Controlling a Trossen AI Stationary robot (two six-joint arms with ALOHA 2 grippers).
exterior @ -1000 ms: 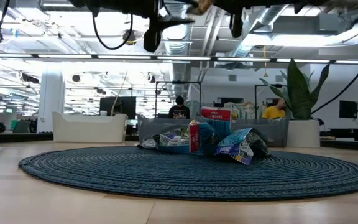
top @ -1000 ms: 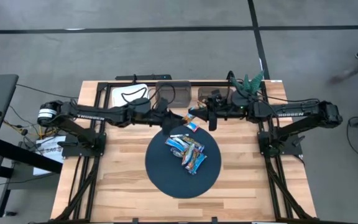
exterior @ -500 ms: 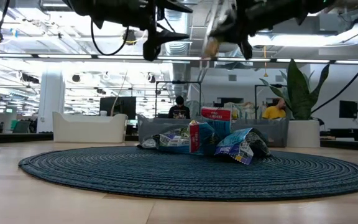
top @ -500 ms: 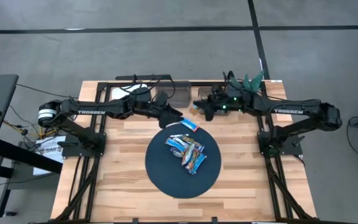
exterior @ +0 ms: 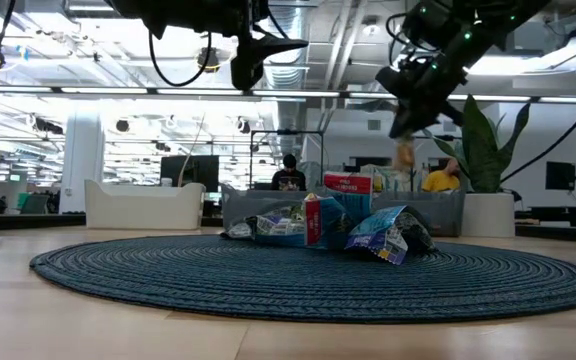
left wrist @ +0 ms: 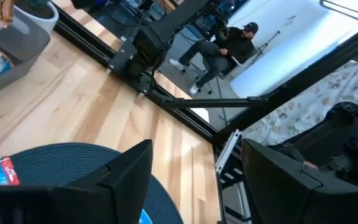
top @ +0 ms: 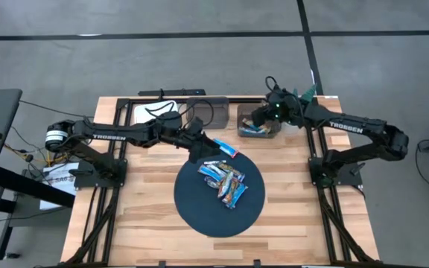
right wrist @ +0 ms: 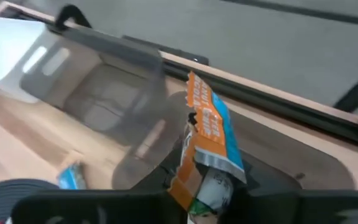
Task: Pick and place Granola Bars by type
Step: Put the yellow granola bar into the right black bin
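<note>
Wooden table [top: 147,216]: right gripper [top: 258,119] pinches an orange-blue granola bar [right wrist: 207,127] above the grey bin [top: 272,133]; left gripper [top: 198,151] gapes empty beside the round mat [top: 192,205].

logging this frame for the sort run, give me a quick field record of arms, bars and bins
left gripper: fingers open, empty, at the mat's back edge
right gripper: above the right bin, orange-blue bar between its fingers
right bin: grey, holds bars already
middle bin: clear; empty
pile of bars: on the round blue mat
</note>
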